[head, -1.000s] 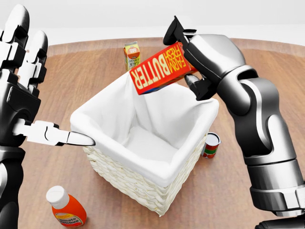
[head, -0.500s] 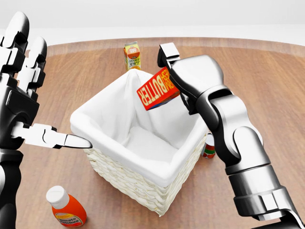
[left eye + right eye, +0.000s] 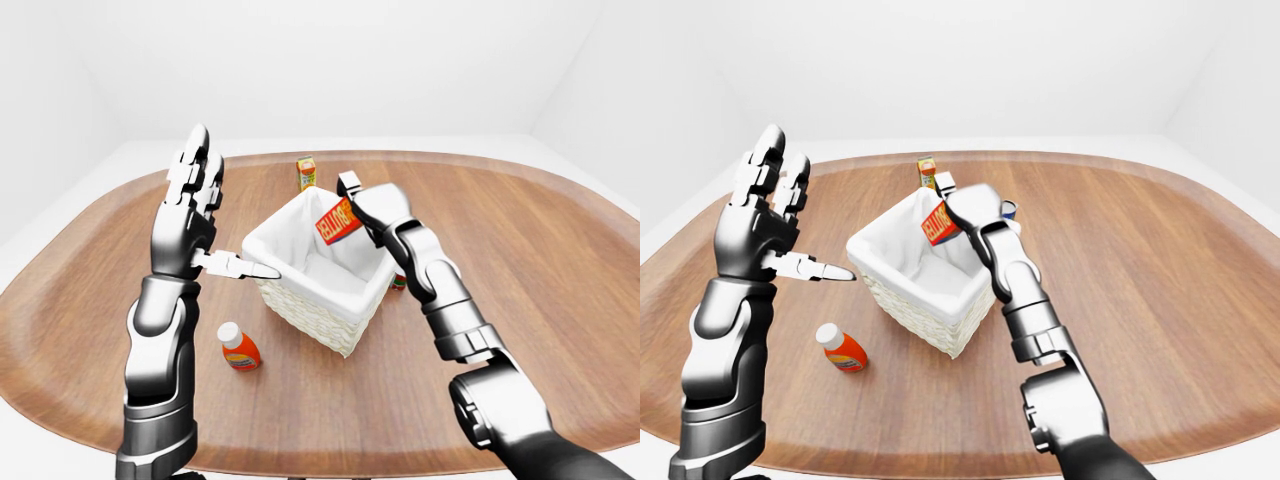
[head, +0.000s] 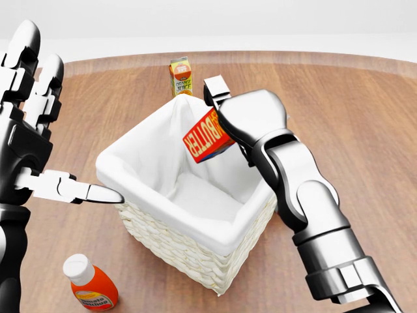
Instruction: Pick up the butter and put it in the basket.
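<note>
The red butter box (image 4: pixel 206 137) is tilted and held over the open white-lined wicker basket (image 4: pixel 179 244), just inside its upper right rim. My right hand (image 4: pixel 229 124) is shut on the box from above and the right. My left hand (image 4: pixel 39 130) is open, fingers spread upward, thumb pointing at the basket's left rim, apart from it. The butter box also shows in the left-eye view (image 3: pixel 336 222).
An orange juice carton (image 4: pixel 180 76) stands above the basket in the head view. A tomato sauce bottle (image 4: pixel 91 284) stands at lower left. A can sits right of the basket, hidden by my right arm in the head view. The wooden table (image 3: pixel 560 300) extends all round.
My right hand has carried the butter box down and leftward, from above the basket's upper right rim into its opening. The left hand has hardly moved.
</note>
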